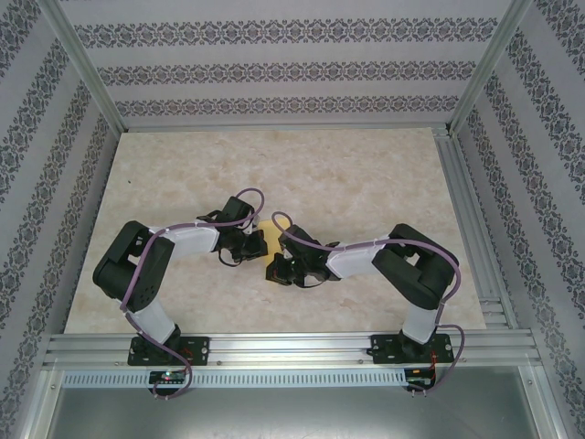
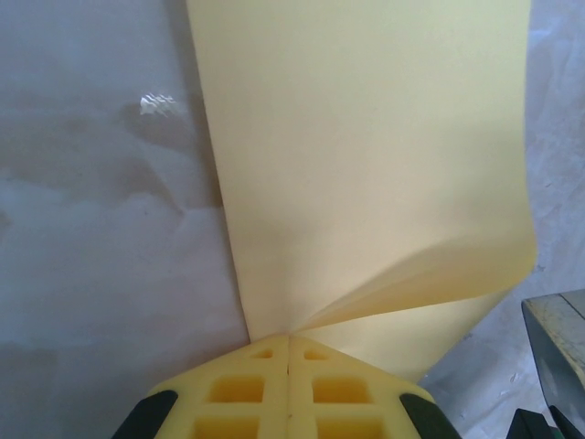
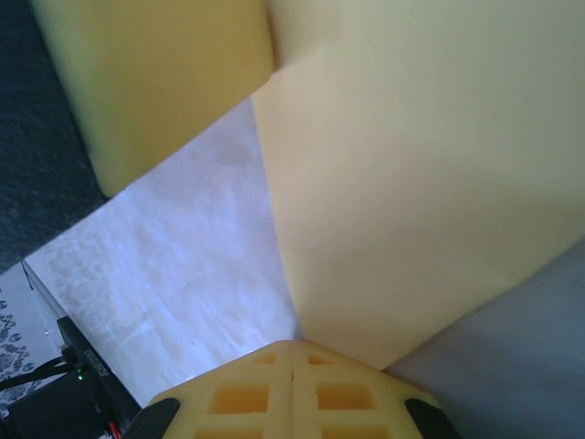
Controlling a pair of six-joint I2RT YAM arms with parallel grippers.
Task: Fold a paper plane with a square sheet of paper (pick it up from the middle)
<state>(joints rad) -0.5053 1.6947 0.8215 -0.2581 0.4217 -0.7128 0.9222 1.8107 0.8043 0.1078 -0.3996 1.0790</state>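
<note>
The square sheet of paper (image 1: 272,234) is plain yellow-orange and sits between both grippers at the middle of the table. In the left wrist view the paper (image 2: 366,137) is bent over itself, two layers meeting at my left gripper (image 2: 289,338), whose yellow jaws are shut on its near edge. My right gripper (image 3: 292,345) is shut on a corner of the paper (image 3: 411,183), which hangs above the table. From above, the left gripper (image 1: 256,245) and right gripper (image 1: 277,268) nearly touch.
The marble-patterned table (image 1: 366,183) lies open all around the grippers. Patterned walls and aluminium frame rails (image 1: 471,69) enclose it. A blurred yellow block (image 3: 155,82) sits close at the upper left of the right wrist view.
</note>
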